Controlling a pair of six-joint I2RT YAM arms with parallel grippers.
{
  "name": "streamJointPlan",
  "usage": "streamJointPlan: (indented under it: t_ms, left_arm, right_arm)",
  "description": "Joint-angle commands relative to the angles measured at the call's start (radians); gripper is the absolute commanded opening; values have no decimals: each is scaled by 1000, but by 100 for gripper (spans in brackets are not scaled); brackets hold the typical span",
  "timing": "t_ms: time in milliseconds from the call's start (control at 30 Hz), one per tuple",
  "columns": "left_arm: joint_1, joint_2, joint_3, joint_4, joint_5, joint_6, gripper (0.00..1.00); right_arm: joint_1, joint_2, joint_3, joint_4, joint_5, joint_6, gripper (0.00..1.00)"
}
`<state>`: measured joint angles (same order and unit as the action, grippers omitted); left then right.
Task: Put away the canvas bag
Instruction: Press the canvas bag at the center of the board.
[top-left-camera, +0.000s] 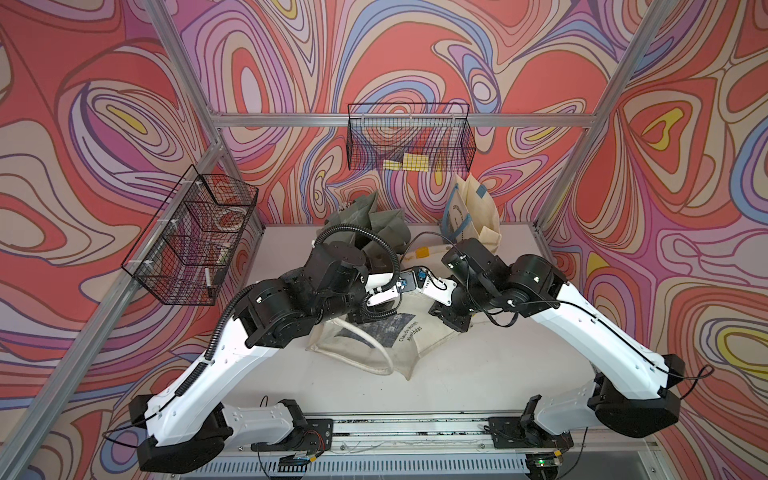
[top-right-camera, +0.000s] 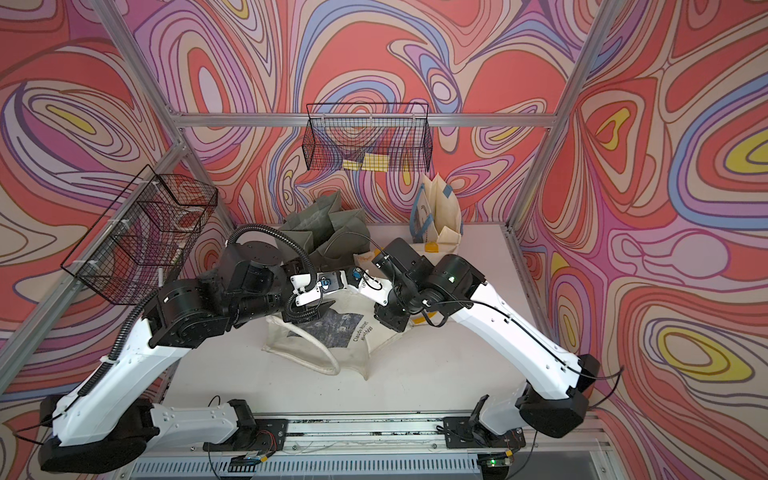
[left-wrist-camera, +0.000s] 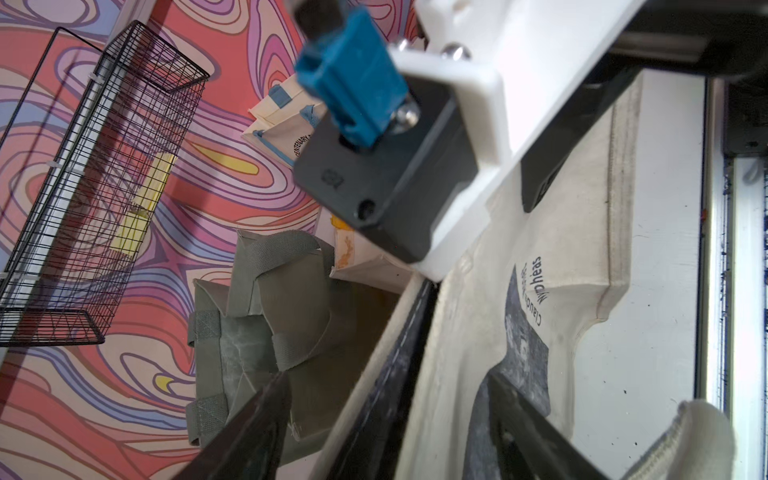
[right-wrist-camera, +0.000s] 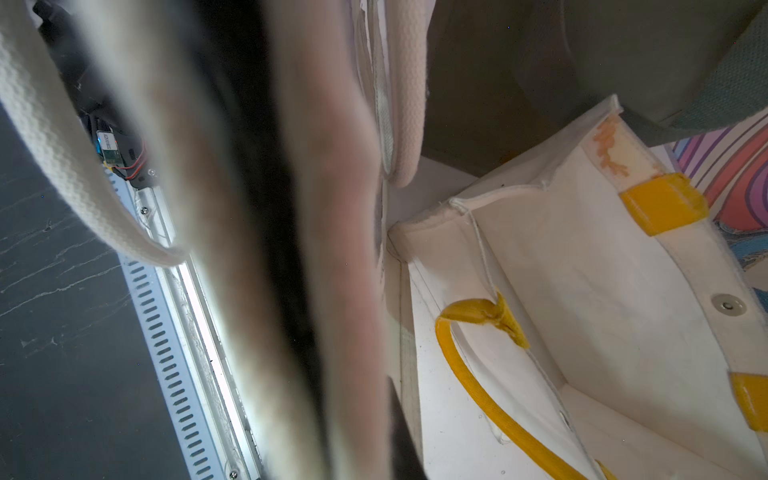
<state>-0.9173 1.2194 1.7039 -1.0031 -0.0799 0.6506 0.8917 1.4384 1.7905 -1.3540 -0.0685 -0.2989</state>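
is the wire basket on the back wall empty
No, in a top view the back wire basket has yellow flat pieces lying on its floor.

A white desk (top-left-camera: 478, 374) sits inside an aluminium frame (top-left-camera: 291, 120), against walls (top-left-camera: 415, 50) printed with red, purple and blue swirls. A black wire basket (top-left-camera: 409, 137) hangs on the back rail and holds yellow paper slips (top-left-camera: 411, 162). A second, partitioned wire basket (top-left-camera: 191, 237) hangs on the robot's left side rail; its contents are hard to make out. At the back of the desk a grey-green bag (top-left-camera: 374, 216) slumps, and near it a cream bag with blue handles (top-left-camera: 478, 203) stands upright. A white bag with yellow handles (right-wrist-camera: 582, 291) lies open beside the grey-green one.
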Motion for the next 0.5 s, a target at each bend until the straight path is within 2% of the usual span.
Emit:
streamJointPlan:
  t_ms: [0,67,133,300,400,467]
  left_arm:
    - [0,15,18,-55,13,-6,42]
    - [-2,3,3,-39,10,0,18]
    - [0,-11,-11,-20,11,10,0]
    - [12,-54,-45,45,33,20,0]
    - [41,-96,-70,103,88,14,0]
    - [80,-123,-76,132,160,0,0]
  right_arm:
    - [8,-12,11,61,-9,15,0]
    - [8,-24,-8,75,-11,8,0]
    - [8,-38,-31,93,-18,2,0]
    - [7,-120,-158,190,-52,-25,19]
    - [0,-207,-282,287,-68,-28,39]
    - [-18,-278,-367,370,-95,-8,49]
